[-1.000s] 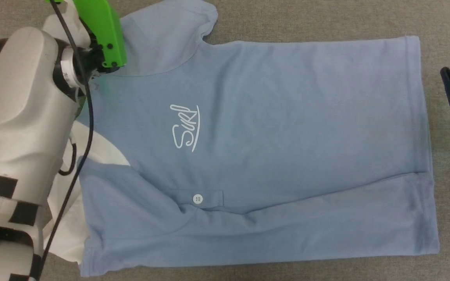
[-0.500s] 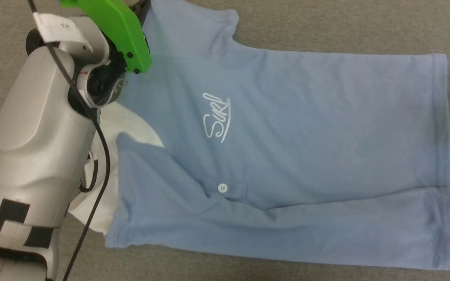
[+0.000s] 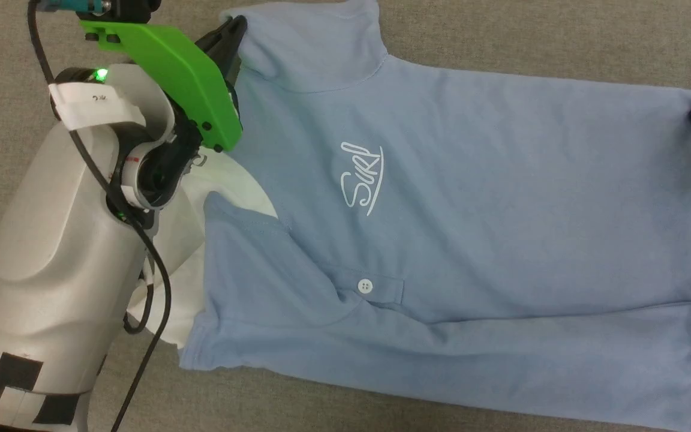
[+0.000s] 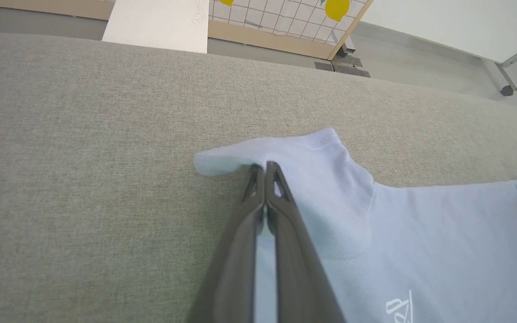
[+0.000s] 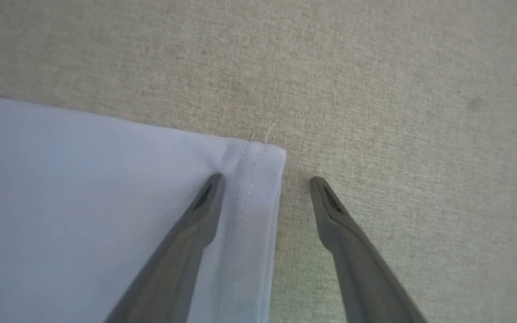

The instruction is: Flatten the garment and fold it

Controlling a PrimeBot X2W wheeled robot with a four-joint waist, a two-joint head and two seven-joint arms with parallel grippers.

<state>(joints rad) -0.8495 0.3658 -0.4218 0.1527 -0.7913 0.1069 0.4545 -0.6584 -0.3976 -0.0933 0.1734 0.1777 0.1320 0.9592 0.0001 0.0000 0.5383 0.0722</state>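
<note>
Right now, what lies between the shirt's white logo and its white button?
Only plain blue cloth of the garment. In the head view the stretch from the logo to the button is bare, save the placket edge beside the button.

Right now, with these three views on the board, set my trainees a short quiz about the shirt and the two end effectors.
1. True or false: the right end effector is shut on the garment.
2. The left end effector is shut on: A the collar, B a sleeve, C the bottom hem.
3. Fill in: in the head view the white button lies ___ the cursive logo.
Key: 1 false, it stands open; 2 B; 3 below.
</note>
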